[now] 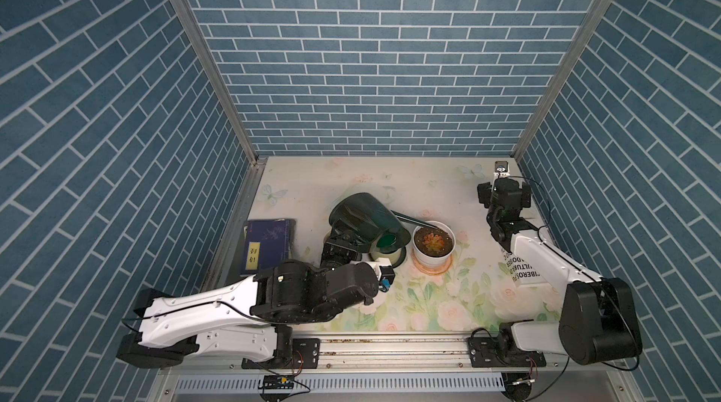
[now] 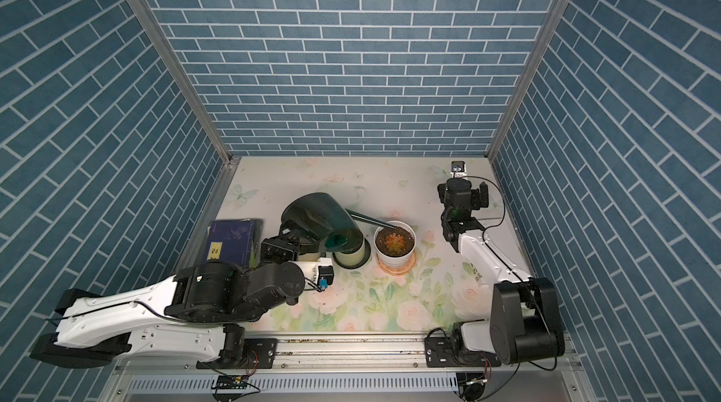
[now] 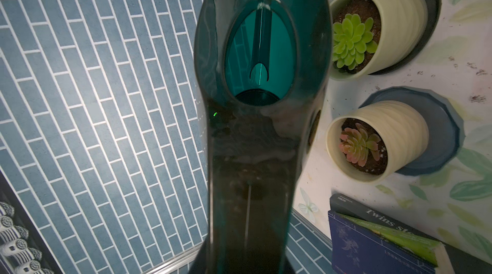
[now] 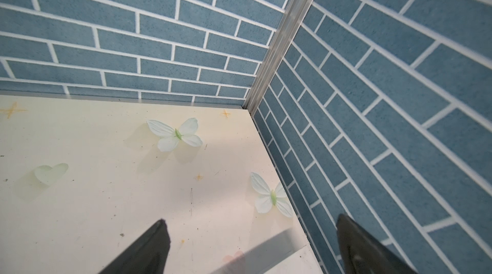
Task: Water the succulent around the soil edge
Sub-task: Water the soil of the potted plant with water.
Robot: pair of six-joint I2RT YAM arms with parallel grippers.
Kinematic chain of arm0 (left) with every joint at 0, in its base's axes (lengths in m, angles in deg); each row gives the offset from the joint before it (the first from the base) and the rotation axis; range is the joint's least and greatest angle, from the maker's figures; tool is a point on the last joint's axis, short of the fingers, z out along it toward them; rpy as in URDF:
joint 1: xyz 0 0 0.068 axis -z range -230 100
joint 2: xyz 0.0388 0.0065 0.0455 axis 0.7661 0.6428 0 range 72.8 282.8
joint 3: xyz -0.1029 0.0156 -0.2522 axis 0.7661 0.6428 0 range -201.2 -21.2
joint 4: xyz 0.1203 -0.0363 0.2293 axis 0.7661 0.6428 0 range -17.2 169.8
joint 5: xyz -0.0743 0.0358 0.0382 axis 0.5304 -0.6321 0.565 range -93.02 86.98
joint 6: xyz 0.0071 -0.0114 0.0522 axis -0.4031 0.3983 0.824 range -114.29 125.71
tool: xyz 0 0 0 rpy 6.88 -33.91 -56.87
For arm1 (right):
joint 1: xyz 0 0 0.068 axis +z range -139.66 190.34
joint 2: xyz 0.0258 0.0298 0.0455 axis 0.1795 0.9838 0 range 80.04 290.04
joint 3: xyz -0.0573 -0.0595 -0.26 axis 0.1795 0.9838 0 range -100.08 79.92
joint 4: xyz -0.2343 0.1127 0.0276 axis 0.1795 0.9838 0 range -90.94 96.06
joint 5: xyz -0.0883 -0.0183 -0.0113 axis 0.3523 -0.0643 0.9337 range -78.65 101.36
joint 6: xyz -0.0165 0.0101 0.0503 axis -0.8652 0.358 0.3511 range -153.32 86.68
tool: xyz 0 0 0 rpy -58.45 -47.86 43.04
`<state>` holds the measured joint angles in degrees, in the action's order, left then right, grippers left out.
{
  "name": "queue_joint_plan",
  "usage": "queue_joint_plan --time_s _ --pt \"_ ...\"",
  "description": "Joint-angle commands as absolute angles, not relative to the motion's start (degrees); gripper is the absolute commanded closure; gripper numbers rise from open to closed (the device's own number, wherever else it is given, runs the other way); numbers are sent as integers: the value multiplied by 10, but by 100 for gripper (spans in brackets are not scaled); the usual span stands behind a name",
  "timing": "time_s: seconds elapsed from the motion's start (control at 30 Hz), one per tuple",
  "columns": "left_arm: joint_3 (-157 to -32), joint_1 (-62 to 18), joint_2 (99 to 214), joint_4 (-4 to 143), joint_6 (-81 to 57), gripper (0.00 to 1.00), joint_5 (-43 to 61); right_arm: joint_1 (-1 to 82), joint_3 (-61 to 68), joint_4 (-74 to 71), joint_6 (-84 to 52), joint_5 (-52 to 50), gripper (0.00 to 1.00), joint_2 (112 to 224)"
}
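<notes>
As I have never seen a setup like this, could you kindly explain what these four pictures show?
Two robot arms stand at a table's front edge. Two pictures come from a camera pair overhead; the others come from a camera on each wrist. The left arm holds a green watering can, tilted, its spout reaching over a white pot with a pinkish succulent. A second pot, mostly hidden under the can from above, shows in the left wrist picture. Books lie to one side. The right arm's fingers are open and empty.
</notes>
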<state>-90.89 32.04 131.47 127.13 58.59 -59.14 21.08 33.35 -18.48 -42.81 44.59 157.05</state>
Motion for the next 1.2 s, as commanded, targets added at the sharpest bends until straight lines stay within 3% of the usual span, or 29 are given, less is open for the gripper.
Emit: queue_joint_plan --time_s 0.0,0.3,0.5,1.17 --pt "-893 321 1292 1157 650 100 -609 207 323 -192 -440 454 0 1558" --pt "-902 321 1299 1183 639 100 -567 208 325 -191 -440 454 1 1555" --pt "-947 322 1338 1311 550 100 -596 208 325 -192 -441 455 1 1555" --pt "-902 306 1286 1167 665 100 -634 207 325 -193 -440 454 1 1554"
